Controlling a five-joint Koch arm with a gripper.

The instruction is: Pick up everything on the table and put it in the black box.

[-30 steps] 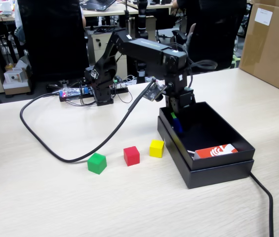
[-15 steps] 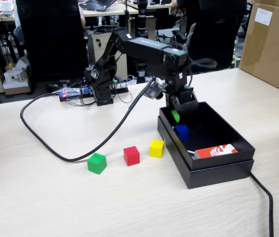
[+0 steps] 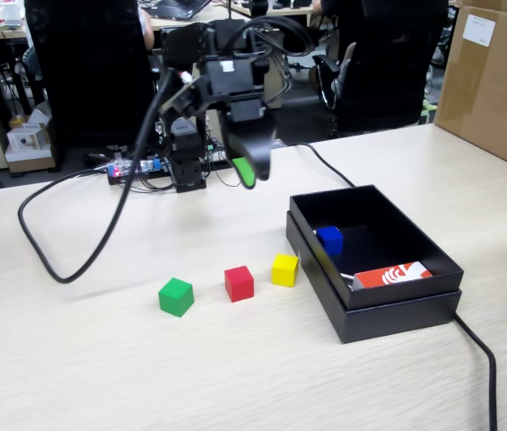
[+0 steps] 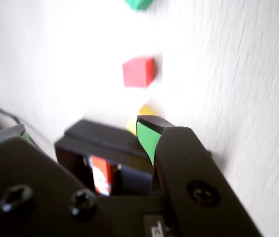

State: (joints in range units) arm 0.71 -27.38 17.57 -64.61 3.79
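Fixed view: three cubes lie in a row on the tabletop (image 3: 235,359), green (image 3: 175,296) at the 9 o'clock end, red (image 3: 239,283) in the middle, yellow (image 3: 284,269) at the 3 o'clock end, just beside the black box (image 3: 397,314). The blue cube (image 3: 330,240) already lies inside the box, near its far 9 o'clock wall, with a red-and-white card (image 3: 393,274) resting in the near corner. The claw (image 3: 251,169) hangs in the air toward 12 o'clock from the red cube, well above the tabletop and clear of everything. In the wrist view its two green-padded tips stand wide apart with nothing between them, so it is open and empty.

By my reading, one cube is delivered and the arm is between cubes, about to fetch another. The yellow cube looks the nearest choice, but it sits close to the box wall, so the descent should bring the tips down on either side of the cube without clipping the rim, then close, lift and carry over the box.
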